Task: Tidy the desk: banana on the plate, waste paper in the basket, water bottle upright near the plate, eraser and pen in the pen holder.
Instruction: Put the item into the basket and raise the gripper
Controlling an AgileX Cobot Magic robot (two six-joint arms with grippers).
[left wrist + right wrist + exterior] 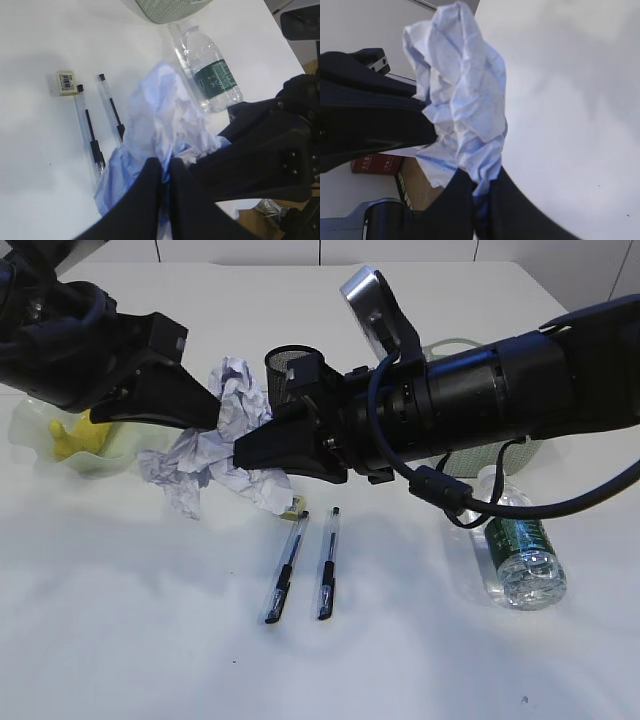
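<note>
1. The crumpled pale-blue waste paper (222,435) hangs above the white surface's (120,640) middle, toward its far edge.
2. Left end effector (165,172) and right end effector (481,187) both pinch it.
3. Probably light, soft and tearable; grip a thick fold.

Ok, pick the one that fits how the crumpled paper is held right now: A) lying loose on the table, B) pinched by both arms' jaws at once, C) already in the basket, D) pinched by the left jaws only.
B: both wrist views show closed jaws clamped on the crumpled paper, lifted between the left gripper and right gripper.
</note>
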